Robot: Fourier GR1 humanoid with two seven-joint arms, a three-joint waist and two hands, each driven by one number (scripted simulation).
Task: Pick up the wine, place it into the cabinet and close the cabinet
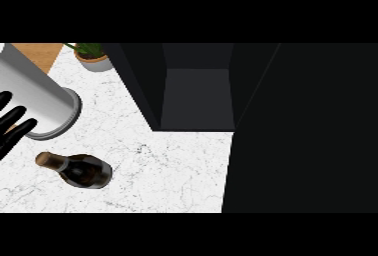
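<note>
The left hand hangs at the left edge, fingers straight and spread, holding nothing. Near it, the wine, dark glass with a tan top, rests on the white counter, apart from the open cabinet.

Looks like a home kitchen. The top is a white stone counter w/ thin grey veins, like kitchen tops have. A big dark cabinet is at the back, open, dark inside. A wine bottle is on the counter, front left. A small plant in a pot sits far left, w/ a bit of wood next to it.
</note>
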